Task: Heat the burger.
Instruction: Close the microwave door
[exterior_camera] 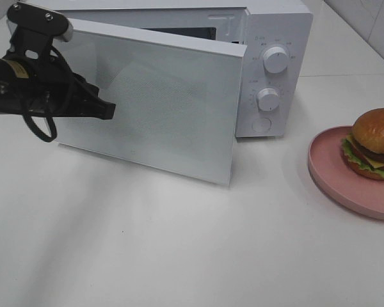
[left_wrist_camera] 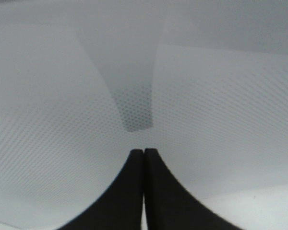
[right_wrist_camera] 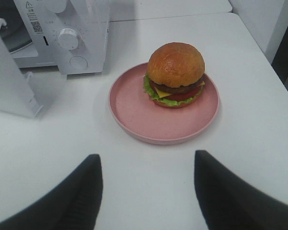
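1. Burger sits on the pink plate, right of the microwave, untouched.
2. My right gripper hovers near it, jaws wide, holding nothing.
3. My left gripper, jaws pressed together and empty, is against the half-open door; I'd swing it fully left before bringing the plate in.

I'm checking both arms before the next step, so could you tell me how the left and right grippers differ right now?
The left gripper is shut, fingers pressed together; the right gripper is open and empty. The left sits at the microwave door, which stands partly open; the right hangs over the table, short of the burger on its pink plate. Both have dark fingers.
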